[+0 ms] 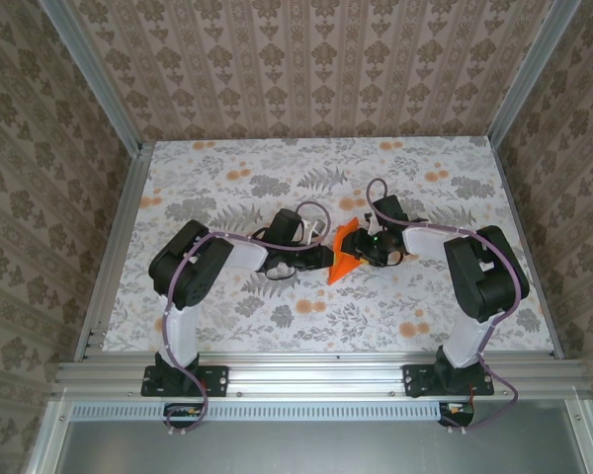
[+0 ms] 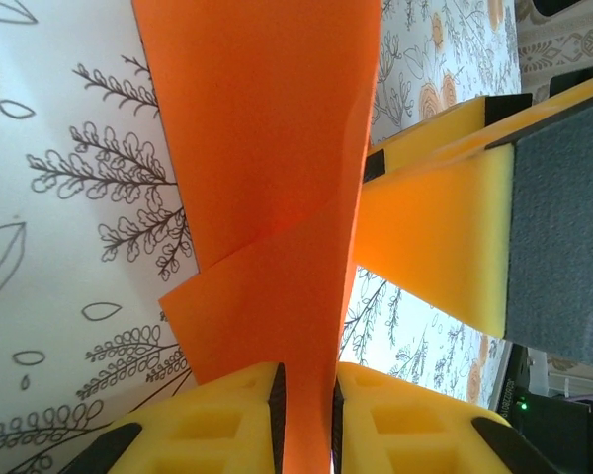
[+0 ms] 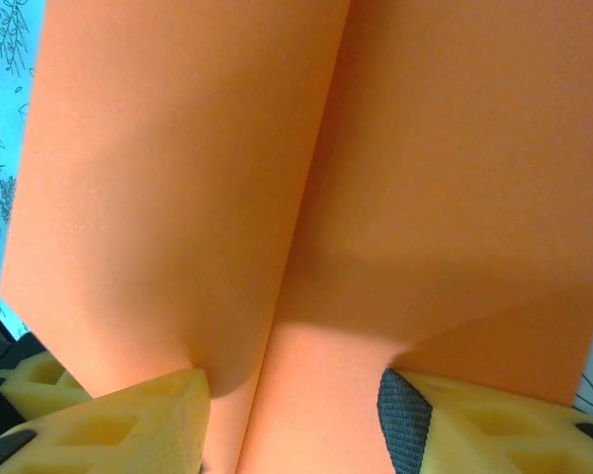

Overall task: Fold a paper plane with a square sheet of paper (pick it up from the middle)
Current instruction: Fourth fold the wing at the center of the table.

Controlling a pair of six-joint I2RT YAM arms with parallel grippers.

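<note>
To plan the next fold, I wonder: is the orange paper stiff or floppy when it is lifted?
Probably fairly stiff: the square sheet of paper keeps flat panels while raised. Likely very light, its edge being thin. It should crease readily: a fold line runs up between the right fingers.

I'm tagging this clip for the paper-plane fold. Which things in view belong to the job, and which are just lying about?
Job: bright orange sheet of thin paper, partly folded; left gripper and right gripper, each with the paper between its jaws.
Just there: white table cover printed with grey leaves and pale orange flowers; beige patterned wallpaper; aluminium frame rail.
</note>
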